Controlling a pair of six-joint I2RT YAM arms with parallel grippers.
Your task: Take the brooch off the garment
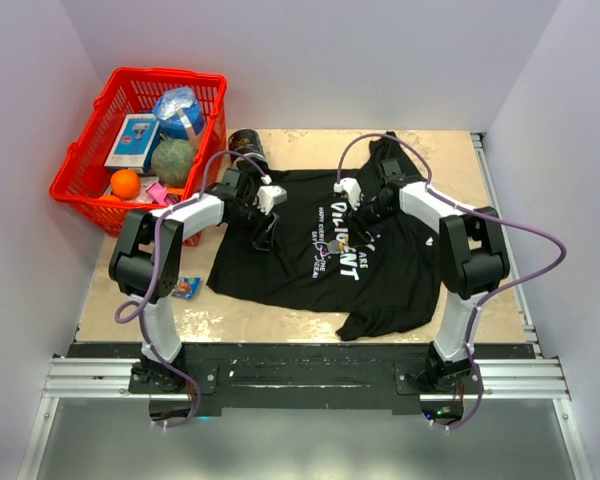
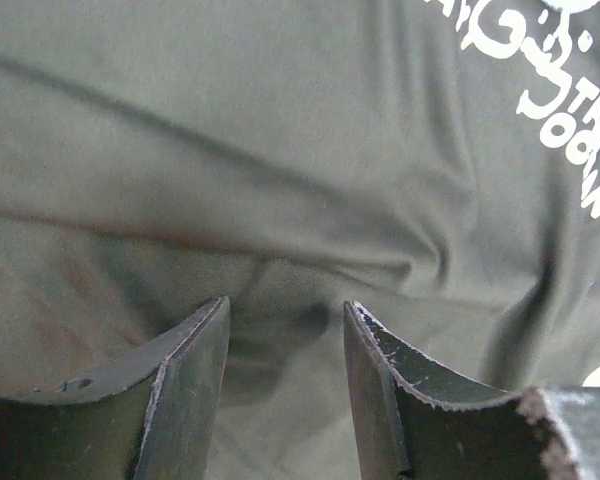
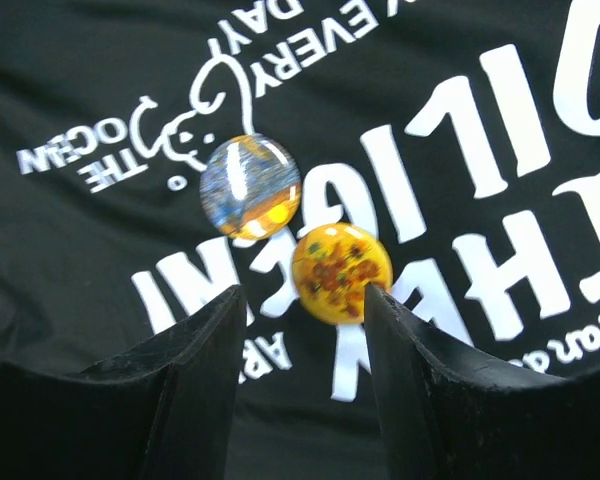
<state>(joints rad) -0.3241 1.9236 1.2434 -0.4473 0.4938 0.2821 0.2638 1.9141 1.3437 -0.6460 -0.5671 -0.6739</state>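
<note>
The black T-shirt (image 1: 380,270) with white lettering lies spread over the middle of the table. Two round brooches sit on its print: a yellow flowered brooch (image 3: 341,272) and a blue-and-orange brooch (image 3: 250,187) just beyond it. My right gripper (image 3: 305,290) is open just above the chest print, with the yellow brooch at the tip of its right finger (image 3: 400,340). In the top view it is at the shirt's upper middle (image 1: 357,208). My left gripper (image 2: 285,305) is open and empty, low over wrinkled plain fabric (image 2: 280,150) at the shirt's left side (image 1: 261,228).
A red basket (image 1: 80,185) at the back left holds an orange, a green ball, a box and a blue bag. A black cylinder (image 1: 246,142) stands behind the shirt. A small packet (image 1: 187,288) lies on the table (image 1: 280,315) near the left arm.
</note>
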